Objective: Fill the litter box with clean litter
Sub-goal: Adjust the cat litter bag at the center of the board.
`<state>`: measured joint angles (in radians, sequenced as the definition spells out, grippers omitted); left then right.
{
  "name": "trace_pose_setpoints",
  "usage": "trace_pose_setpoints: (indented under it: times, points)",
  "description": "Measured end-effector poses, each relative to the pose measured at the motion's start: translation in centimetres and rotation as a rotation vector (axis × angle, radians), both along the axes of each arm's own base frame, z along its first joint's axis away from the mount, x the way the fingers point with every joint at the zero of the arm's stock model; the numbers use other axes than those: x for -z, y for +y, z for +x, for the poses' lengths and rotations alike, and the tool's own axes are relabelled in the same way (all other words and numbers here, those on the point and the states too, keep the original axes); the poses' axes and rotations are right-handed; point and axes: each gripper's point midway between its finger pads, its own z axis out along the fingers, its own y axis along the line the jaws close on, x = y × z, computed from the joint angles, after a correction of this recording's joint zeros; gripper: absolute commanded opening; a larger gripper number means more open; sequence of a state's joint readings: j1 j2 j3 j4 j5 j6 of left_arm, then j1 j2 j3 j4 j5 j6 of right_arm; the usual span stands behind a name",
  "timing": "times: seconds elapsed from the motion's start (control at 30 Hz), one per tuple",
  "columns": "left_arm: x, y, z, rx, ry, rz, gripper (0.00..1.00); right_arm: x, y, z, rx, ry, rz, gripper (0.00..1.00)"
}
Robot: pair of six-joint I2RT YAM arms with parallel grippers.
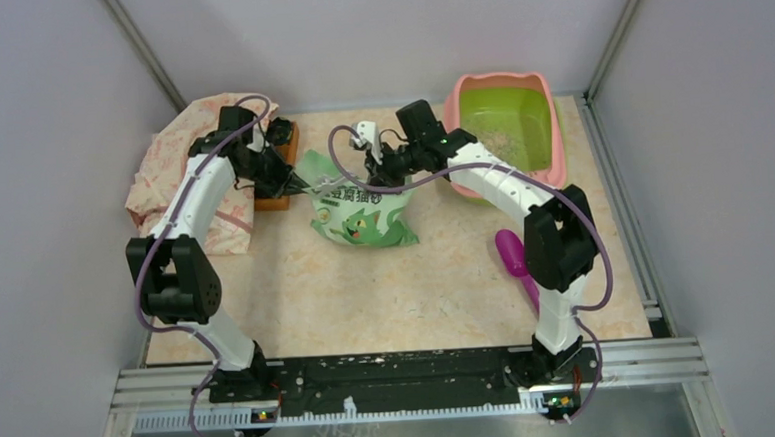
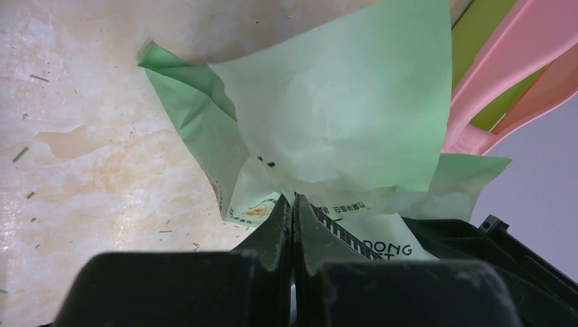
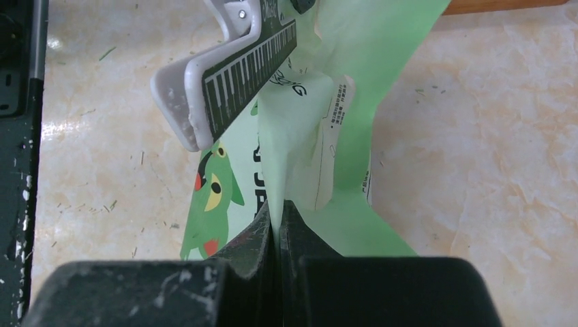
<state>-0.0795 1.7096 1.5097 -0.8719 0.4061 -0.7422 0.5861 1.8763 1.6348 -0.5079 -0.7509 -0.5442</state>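
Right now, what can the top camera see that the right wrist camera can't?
Only the top view: the litter box, the purple scoop and a flowery cloth. Only the right wrist view: up close, the right tool pinched shut on a fold of the green bag. Both: that bag's cartoon face and the pale table.

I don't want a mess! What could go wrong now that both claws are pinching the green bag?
The left gripper and right gripper each pinch only a thin fold of the bag, so it might slip out or tear when lifted. The litter box stands apart to the right, so the contents could spill on the table on the way over.
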Motion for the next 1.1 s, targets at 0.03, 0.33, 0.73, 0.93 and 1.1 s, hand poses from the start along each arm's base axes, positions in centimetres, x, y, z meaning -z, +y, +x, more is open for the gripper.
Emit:
trace_pose_setpoints:
  times: [0.03,0.33,0.73,0.93,1.1]
  points:
    - [0.0,0.1,0.0,0.001,0.001,0.002,0.10,0.0,0.0,0.0,0.003,0.003,0.004,0.00]
    - [-4.5,3.2,0.9,0.041,-0.228,0.120,0.71,-0.1,-0.7,0.3,0.060,0.011,0.019,0.00]
    - [-11.3,-1.2,-0.1,0.305,-0.684,0.017,0.99,-0.1,-1.3,0.0,0.049,0.047,0.026,0.00]
    - [-9.3,-3.0,0.5,0.364,-0.630,0.029,0.99,-0.6,-1.5,-0.2,0.051,0.043,0.033,0.00]
    - [-16.6,-3.9,-1.8,0.510,-0.999,0.127,0.99,-1.3,-2.2,-0.5,0.033,0.068,0.062,0.00]
